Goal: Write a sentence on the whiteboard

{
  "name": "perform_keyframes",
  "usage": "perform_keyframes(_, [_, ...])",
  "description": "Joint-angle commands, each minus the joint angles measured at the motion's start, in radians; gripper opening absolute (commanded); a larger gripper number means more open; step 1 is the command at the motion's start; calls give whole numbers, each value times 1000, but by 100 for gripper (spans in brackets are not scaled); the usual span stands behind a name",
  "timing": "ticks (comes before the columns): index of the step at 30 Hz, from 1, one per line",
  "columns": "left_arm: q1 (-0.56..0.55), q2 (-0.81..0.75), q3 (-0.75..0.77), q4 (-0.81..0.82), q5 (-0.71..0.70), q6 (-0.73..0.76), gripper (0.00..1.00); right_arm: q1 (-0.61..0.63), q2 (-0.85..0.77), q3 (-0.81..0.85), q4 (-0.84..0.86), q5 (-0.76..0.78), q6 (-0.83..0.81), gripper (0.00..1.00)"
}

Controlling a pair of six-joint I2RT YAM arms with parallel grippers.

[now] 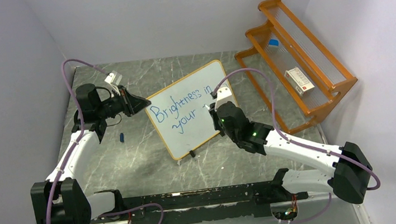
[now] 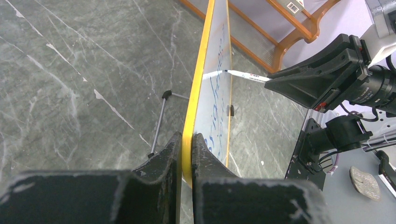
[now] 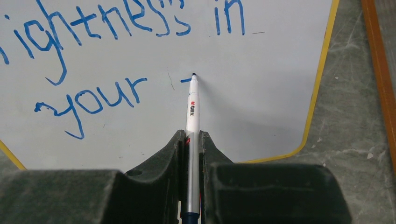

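Right jaws grip marker (image 3: 192, 112) | left jaws pinch whiteboard (image 1: 201, 135) frame | sentence (image 1: 179, 107): blue "Brightness in your"

White links (image 1: 73, 151), black joints (image 1: 88, 99), mauve cables (image 1: 74, 60), black left tool (image 1: 145, 103).

The whiteboard (image 1: 187, 110) stands in the centre of the top view and blocks the way between the arms. The left tool (image 1: 143, 103) clamps its left edge, and the right tool (image 1: 215, 110), closed on a marker (image 3: 192, 105), is at its right side. An orange rack (image 1: 297, 55) fills the upper right. The table (image 1: 134, 164) is open below the board, except for a small blue thing (image 1: 122, 137) at the left.
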Motion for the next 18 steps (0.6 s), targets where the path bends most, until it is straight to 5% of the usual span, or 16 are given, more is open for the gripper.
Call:
perform_keyframes(1, [-23, 50, -37, -135, -80, 71, 5, -10, 9, 32, 45, -3, -15, 0])
perform_keyframes(18, [-23, 51, -35, -136, -83, 70, 5, -10, 24, 44, 9, -79, -18, 0])
